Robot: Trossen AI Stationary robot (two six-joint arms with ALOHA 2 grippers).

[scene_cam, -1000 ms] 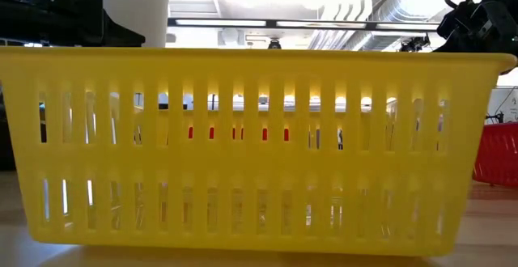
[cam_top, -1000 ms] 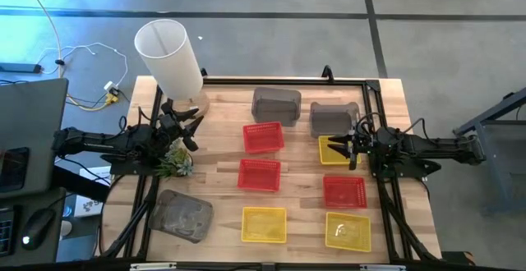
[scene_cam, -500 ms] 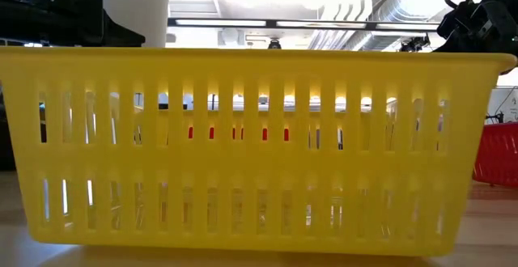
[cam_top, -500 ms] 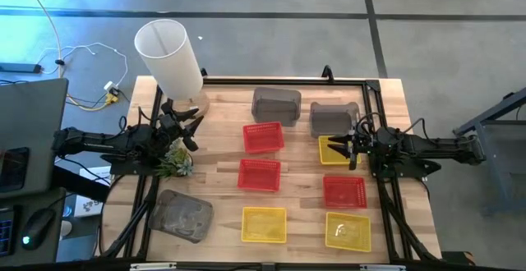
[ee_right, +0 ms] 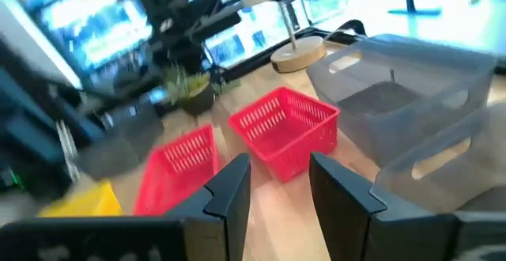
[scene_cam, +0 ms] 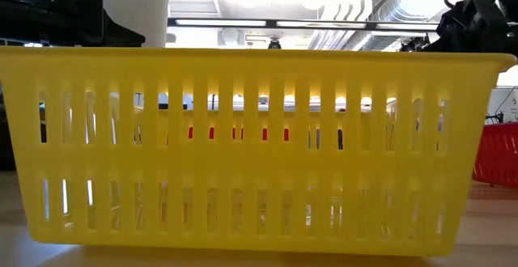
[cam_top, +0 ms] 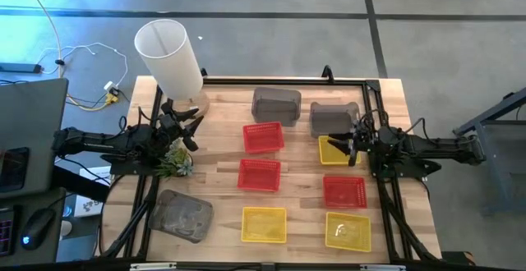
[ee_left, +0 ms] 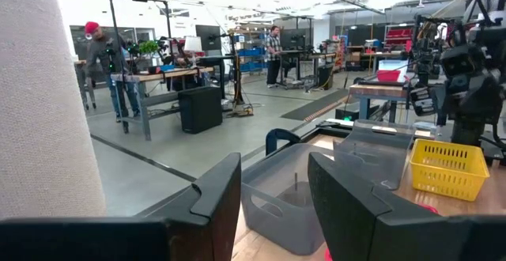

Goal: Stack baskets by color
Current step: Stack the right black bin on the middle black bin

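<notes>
Several baskets stand on their bases on the wooden table. Two grey ones [cam_top: 275, 103] [cam_top: 333, 117] are at the far side and a third [cam_top: 182, 215] is near left. Red ones [cam_top: 263, 137] [cam_top: 259, 174] [cam_top: 343, 191] and yellow ones [cam_top: 337, 149] [cam_top: 264, 224] [cam_top: 348, 231] fill the middle and right. My left gripper [cam_top: 193, 127] [ee_left: 273, 206] hovers open at the table's left side, pointing level. My right gripper [cam_top: 347, 146] [ee_right: 277, 190] hovers open above the far yellow basket. Neither has anything between its fingers.
A tall white cylinder [cam_top: 168, 53] on a wooden base stands at the far left corner. A green leafy clump [cam_top: 174, 164] lies under the left arm. The near yellow basket [scene_cam: 259, 146] fills the low view. Black frame rails [cam_top: 283, 80] border the table.
My right gripper has rolled a little about the line it points along, staying in place above the far yellow basket. The baskets and the left arm have kept still.
</notes>
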